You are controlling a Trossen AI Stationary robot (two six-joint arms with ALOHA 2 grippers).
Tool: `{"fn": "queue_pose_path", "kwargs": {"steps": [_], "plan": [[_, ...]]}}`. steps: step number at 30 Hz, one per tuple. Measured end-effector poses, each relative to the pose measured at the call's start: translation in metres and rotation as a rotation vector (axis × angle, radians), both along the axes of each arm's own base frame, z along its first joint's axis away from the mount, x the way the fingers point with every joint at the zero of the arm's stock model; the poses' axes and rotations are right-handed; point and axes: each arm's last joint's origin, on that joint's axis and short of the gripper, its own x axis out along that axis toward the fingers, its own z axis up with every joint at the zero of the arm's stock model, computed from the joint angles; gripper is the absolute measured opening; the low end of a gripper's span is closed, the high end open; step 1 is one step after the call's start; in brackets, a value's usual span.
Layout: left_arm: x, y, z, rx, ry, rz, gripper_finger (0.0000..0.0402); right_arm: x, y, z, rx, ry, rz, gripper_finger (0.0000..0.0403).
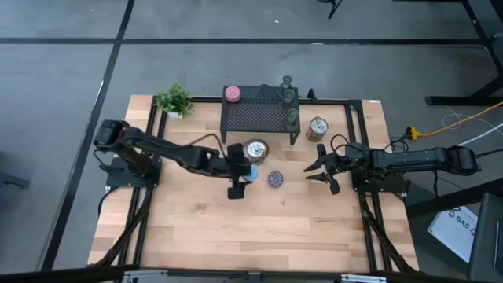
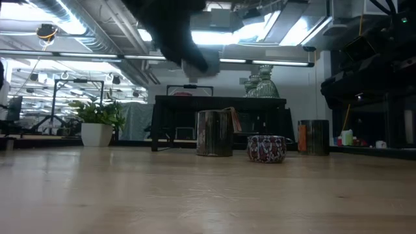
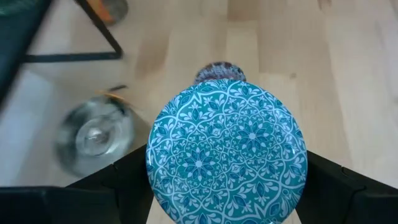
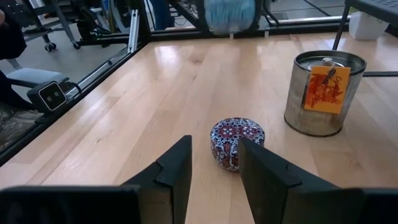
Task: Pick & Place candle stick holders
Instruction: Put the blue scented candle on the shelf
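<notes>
Blue holder (image 3: 226, 152) clamped in left gripper (image 3: 226, 186), lifted off table; slip risk: may drop onto purple holder (image 4: 237, 142). Right gripper (image 4: 214, 163) open, empty.

Bright, even overhead light on table (image 1: 236, 228); shadows short and soft. Low view dim: ceiling strip lights (image 2: 84, 29) glare white, arm (image 2: 175, 32) overhead a black silhouette, wood up close blurred. Left wrist view: blue holder (image 3: 226, 152) sharp, silver can (image 3: 93, 137) and stand leg (image 3: 93, 31) smeared. Right wrist view sharp on purple holder (image 4: 236, 142); blue shape (image 4: 229, 14) beyond blurred.
</notes>
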Motion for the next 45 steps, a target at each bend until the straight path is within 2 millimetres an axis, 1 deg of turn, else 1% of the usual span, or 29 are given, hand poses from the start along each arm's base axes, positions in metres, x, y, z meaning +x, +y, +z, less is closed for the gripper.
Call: {"fn": "queue_pose_path", "kwargs": {"steps": [5,8,11,15,22,27,34,39,45], "plan": [[-0.020,0.005,0.030,0.040,-0.062,0.029,0.0292,0.000,0.000,0.000,0.000,0.002,0.000,0.0132],[-0.031,0.009,0.043,0.086,-0.082,0.073,0.0292,0.000,0.000,0.000,0.000,0.003,0.000,0.0132],[-0.039,0.015,0.050,0.122,-0.084,0.110,0.0292,0.000,0.000,0.000,0.001,0.005,0.000,0.0132],[-0.043,0.026,0.056,0.125,-0.098,0.148,0.0292,0.000,0.000,-0.001,0.001,0.006,0.000,0.0132],[-0.044,0.056,0.056,0.159,-0.073,0.222,0.0292,0.000,0.000,-0.001,0.001,0.006,0.000,0.0132],[-0.047,0.084,0.056,0.146,-0.065,0.282,0.0292,0.000,0.000,-0.001,0.001,0.006,0.000,0.0132],[-0.054,0.121,0.055,0.142,-0.056,0.422,0.0294,0.000,0.000,-0.001,0.001,0.006,0.000,0.0132],[-0.059,0.139,0.054,0.089,-0.064,0.467,0.0295,0.000,0.000,-0.001,0.001,0.006,0.000,0.0132],[-0.058,0.157,0.044,0.041,-0.059,0.581,0.0296,0.000,0.000,-0.001,0.001,0.006,0.000,0.0132]]}}
